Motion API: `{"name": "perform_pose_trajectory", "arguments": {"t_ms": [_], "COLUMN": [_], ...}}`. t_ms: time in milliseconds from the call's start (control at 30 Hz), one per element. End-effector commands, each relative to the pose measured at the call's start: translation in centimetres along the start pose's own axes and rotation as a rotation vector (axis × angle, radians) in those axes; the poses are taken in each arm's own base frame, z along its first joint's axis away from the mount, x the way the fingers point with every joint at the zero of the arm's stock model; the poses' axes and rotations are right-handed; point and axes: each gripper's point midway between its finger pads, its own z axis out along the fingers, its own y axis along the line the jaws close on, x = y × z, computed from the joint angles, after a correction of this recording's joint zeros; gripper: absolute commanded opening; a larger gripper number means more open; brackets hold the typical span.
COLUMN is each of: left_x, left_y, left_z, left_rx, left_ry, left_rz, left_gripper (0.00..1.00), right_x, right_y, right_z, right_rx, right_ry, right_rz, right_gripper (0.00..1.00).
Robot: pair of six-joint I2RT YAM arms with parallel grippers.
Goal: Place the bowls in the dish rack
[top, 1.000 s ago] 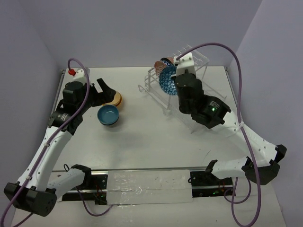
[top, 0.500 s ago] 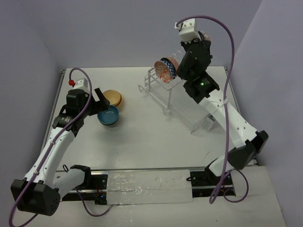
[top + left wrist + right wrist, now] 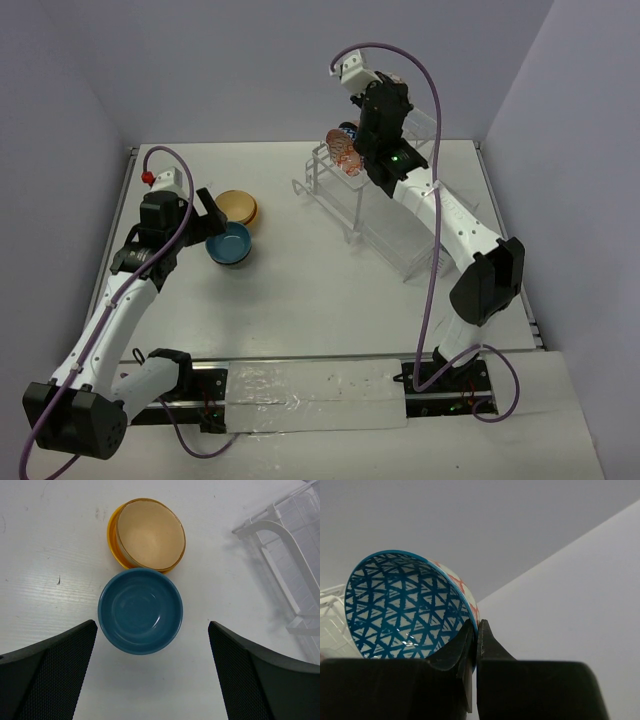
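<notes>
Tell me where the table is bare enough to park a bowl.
Widest bare patch: the table between the blue bowl and the dish rack, down to the near edge. Also bare beyond the stacked bowls. Crowded: the rack's far corner, where the right tool holds the patterned bowl.

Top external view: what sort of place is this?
Probably a lab robot cell, not a kitchen: a white table boxed in by plain walls, two arms bolted at its near edge, a dish rack as prop.
</notes>
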Motion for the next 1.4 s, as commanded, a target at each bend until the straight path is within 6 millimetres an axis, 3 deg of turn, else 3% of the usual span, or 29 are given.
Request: {"name": "perform_pose_trajectory", "arguments": {"t_ms": [0,233,600,900,1367], "left_x": [-1.2,-1.1,-1.0,-1.0,-1.2], "left_y": [0.1,0.0,0.0,0.0,-0.1], "left_z": [0.0,0.1,0.1,0.0,-0.2], "left_rx": [-0.005,0.000,0.002,0.004,0.006], "left_ry": [-0.047,-0.040,-0.039,-0.041,-0.047], "left_rz": [0.016,0.018,0.019,0.020,0.019], "left_gripper": [0.99,0.99,0.99,0.99,0.99], "right_x": [-1.9,0.1,2.4,3.5,2.9], "right_y": [-1.5,1.6,4.2,5.2,4.4], "right_z": [0.2,0.9,0.8,-0.1,-1.6], "right_rx": [0.041,0.015,-0.018,-0.035,-0.061], "right_ry": [-0.086,-0.052,-0.014,-0.008,-0.006], "right_rz": [0.072,0.016,-0.023,-0.022,0.017], "right_gripper": [0.00,0.00,0.00,0.00,0.08]}}
